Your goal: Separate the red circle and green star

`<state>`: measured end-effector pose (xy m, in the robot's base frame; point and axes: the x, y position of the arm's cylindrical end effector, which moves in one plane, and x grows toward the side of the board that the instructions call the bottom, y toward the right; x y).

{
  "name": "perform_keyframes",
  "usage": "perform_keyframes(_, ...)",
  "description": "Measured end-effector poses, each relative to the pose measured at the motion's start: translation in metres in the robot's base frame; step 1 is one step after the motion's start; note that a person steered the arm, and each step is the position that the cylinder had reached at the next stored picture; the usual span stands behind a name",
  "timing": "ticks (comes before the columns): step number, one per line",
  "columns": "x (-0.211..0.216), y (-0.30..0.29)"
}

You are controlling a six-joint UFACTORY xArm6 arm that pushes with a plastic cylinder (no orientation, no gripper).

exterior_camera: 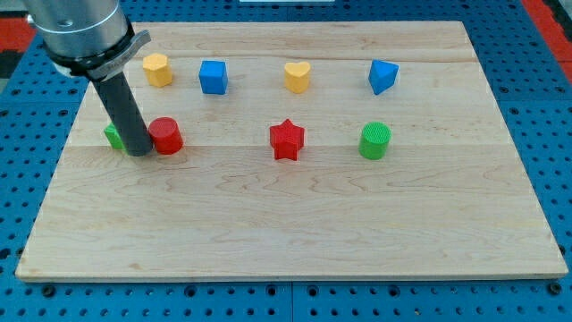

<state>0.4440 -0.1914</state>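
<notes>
— Camera view from above the board: where is my tip (138,152) now?

— It is the lower end of a straight dark rod with a matt surface, fixed under a grey metal cylinder at the view's top left. The tip stands on the wood, exactly between two blocks. It has no jaws and it holds nothing.

— Which two blocks?

— At the view's right of the tip is the red circle (166,136), a short smooth cylinder of plastic look; it touches the rod or is just beside it, I cannot tell which. At the view's left is a green block (113,136), mostly hidden behind the rod. Its shape cannot be made out from the small part that shows.

— And farther away?

— In the same row, toward the view's right, lies a red star (287,139) with five points, then a green cylinder (375,140) with fine ribs on its side. In the row above, from left to right: a yellow hexagon-like block (157,69), a blue cube (213,77), a yellow heart (298,77) and a blue angular block (382,77).

— What do they stand on?

— A pale wooden board (295,224) with visible grain and a few long seams. It rests on a blue perforated plate (545,107).
</notes>
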Motion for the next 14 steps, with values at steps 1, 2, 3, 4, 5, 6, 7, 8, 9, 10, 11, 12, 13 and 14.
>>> perform_keyframes(1,-0.006,-0.015)
perform_keyframes(2,-0.013,0.012)
perform_keyframes(3,-0.022,0.040)
perform_keyframes(4,-0.025,0.034)
perform_keyframes(5,-0.055,0.045)
perform_keyframes(6,-0.057,0.062)
perform_keyframes(7,-0.040,0.064)
perform_keyframes(8,-0.033,0.062)
perform_keyframes(9,-0.101,0.058)
perform_keyframes(10,-0.104,-0.010)
perform_keyframes(11,-0.093,-0.055)
perform_keyframes(12,-0.075,-0.015)
perform_keyframes(13,-0.052,-0.038)
perform_keyframes(14,-0.059,-0.043)
